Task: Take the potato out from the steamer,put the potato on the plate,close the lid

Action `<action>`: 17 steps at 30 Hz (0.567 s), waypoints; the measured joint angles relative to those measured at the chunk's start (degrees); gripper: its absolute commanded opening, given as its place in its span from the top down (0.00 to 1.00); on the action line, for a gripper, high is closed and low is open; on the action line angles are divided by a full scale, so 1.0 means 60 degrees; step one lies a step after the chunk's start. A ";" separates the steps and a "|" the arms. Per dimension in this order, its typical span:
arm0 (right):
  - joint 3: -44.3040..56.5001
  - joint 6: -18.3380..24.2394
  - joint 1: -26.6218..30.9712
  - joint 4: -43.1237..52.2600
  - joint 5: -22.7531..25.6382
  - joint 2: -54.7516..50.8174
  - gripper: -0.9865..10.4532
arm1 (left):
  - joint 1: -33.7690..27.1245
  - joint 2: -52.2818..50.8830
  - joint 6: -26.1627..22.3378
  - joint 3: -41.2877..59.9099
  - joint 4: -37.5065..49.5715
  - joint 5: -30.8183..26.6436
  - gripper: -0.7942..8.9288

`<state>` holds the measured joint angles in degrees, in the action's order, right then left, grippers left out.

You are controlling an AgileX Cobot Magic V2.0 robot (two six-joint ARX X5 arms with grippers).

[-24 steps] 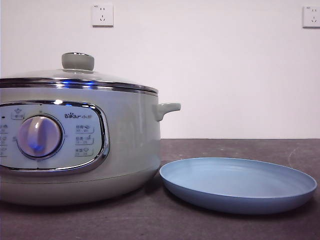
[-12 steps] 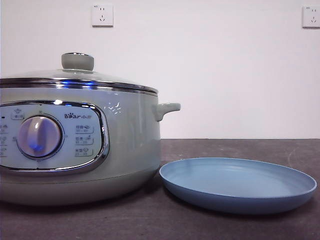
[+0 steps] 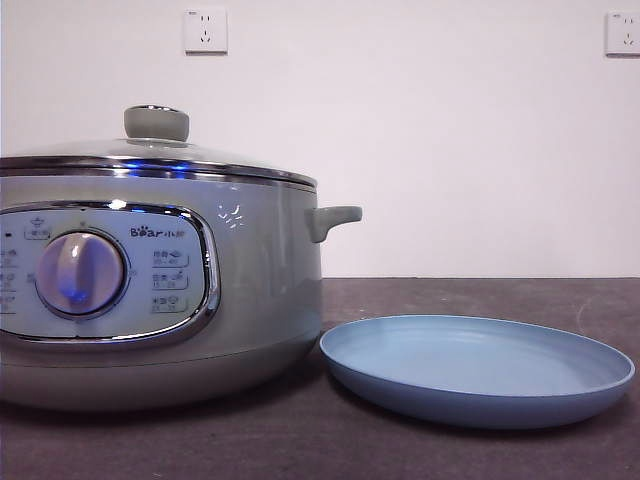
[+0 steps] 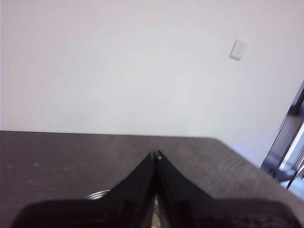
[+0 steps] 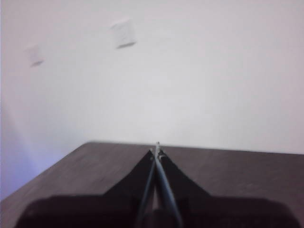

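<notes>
Left gripper: black jaws pressed together at the tips, holding nothing, raised over the dark table and facing a white wall. A curved bit of metal shows just under the jaws; too little of it is visible to identify.

Right gripper: jaws likewise closed tip to tip, empty, above the same table, picture blurred. Neither arm appears in the front view.

Steamer: large, round, pale grey-green, standing on the table at the left of the front view. Chrome-rimmed panel with the word "Bear" followed by small characters too fine to read; small button labels, also unreadable. Round dial with a bluish gleam. Small white bird-like marks on the body beside the panel. Stubby handle pointing toward the plate.

Lid: glass dome, steel rim, seated on the steamer; grey-green knob on top.

Potato: not visible in any view.

Plate: shallow, light blue, raised rim, flat on the table just beside the steamer's base, nothing on it.

Wall: two white sockets, high up.
</notes>
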<state>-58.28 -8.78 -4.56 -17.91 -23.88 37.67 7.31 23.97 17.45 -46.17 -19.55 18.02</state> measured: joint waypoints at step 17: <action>-0.3577 0.1668 -0.1566 -0.3326 -0.2047 0.3133 0.52 | 0.1413 0.4401 -0.2098 -0.4488 -0.3555 0.0033 0.64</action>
<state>-79.75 1.23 -13.96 -37.87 -36.16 56.47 15.79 50.37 4.86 -73.10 -40.88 18.22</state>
